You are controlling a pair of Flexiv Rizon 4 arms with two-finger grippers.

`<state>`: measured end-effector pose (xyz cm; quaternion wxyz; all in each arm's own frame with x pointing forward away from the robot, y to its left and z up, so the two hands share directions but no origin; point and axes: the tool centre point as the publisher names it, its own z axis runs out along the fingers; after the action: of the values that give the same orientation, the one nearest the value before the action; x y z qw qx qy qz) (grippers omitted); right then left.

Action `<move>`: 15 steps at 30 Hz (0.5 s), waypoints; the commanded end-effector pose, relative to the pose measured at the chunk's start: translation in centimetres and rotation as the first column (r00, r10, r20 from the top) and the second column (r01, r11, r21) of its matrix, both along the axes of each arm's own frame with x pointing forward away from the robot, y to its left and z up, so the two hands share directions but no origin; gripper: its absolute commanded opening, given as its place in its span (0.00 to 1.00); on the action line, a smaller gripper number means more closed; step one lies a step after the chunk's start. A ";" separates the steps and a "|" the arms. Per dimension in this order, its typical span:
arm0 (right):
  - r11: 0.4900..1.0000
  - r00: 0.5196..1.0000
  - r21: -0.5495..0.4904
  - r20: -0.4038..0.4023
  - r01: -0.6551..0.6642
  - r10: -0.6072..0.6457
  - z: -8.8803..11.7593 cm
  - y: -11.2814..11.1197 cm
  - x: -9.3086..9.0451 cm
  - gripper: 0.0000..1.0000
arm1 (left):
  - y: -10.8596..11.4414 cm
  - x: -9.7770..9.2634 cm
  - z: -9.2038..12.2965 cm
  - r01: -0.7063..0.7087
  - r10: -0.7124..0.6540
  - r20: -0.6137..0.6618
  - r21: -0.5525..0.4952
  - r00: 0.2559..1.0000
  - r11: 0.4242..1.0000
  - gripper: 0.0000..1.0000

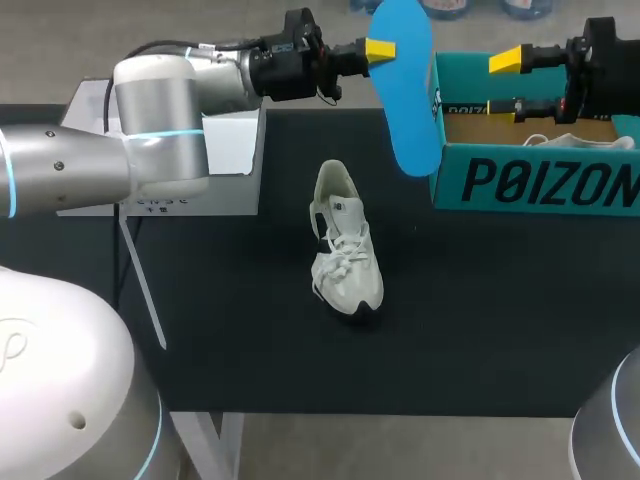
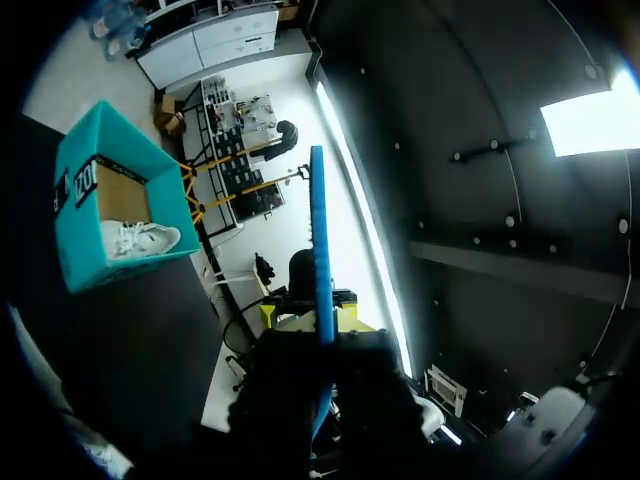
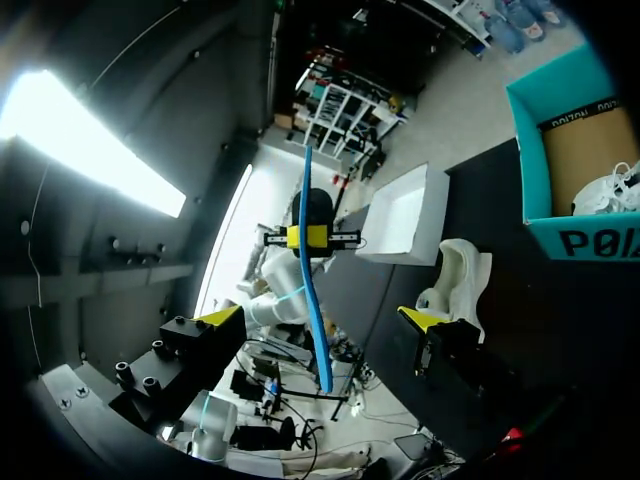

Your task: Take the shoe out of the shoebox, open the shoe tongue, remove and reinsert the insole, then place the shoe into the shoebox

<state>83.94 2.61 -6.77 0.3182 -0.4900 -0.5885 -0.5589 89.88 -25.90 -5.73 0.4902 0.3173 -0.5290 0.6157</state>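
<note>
Shoe [image 1: 345, 250] is out on the counter. Left hand [image 1: 385, 48] grips the pulled-out insole [image 1: 408, 90]. Right hand [image 1: 503, 82] is open. To do: insole back in, shoe into box [image 1: 530, 180].

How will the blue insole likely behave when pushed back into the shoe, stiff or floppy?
Probably bendy: gripped toward one end by the left gripper, the insole bows in the right wrist view. Likely light, since it looks very thin edge-on. It may buckle when pushed into the shoe.
</note>
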 end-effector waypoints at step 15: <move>0.918 0.986 -0.372 -0.032 0.140 -0.164 2.9 0.7 0.4 1.00 | -1.7 0.3 -2.1 0.026 0.003 -0.207 0.139 0.978 0.990 0.00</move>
<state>84.93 2.77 -5.40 0.2599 -0.5519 -0.6031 -0.5140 90.21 -27.39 -7.47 0.5223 0.4104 -0.5212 0.5359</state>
